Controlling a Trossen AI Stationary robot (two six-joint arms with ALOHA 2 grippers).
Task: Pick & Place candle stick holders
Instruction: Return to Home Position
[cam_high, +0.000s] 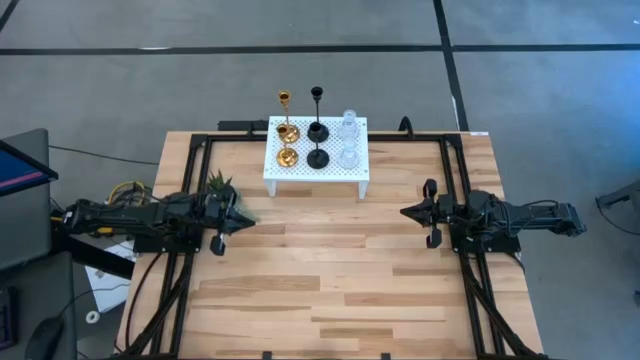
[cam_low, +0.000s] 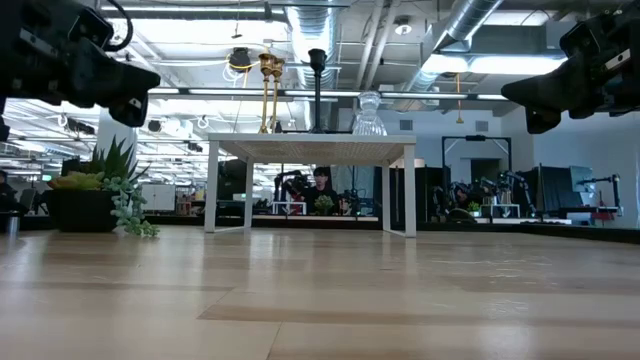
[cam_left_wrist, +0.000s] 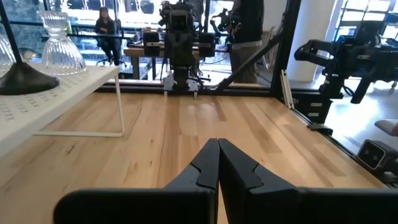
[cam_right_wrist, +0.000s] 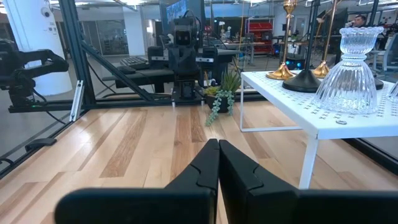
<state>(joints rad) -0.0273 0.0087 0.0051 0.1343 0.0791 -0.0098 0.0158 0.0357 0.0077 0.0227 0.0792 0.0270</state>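
The candle stick holders stand by their round bases on a white perforated stand (cam_high: 315, 172) at the far middle of the table: two gold (cam_high: 287, 157), two black (cam_high: 318, 158) and two clear glass (cam_high: 349, 157). My left gripper (cam_high: 248, 222) hovers shut over the table's left part, pointing level toward the right, with nothing between its fingers (cam_left_wrist: 218, 149). My right gripper (cam_high: 405, 212) hovers shut over the right part and points toward the left (cam_right_wrist: 218, 149). Both are nearer than the stand and apart from it.
A small green plant (cam_high: 219, 184) in a dark pot stands just beyond my left arm. Black frame rails (cam_high: 455, 180) run along the table's left, right and far sides. Bare wood (cam_high: 330, 260) lies between the two grippers and toward the near edge.
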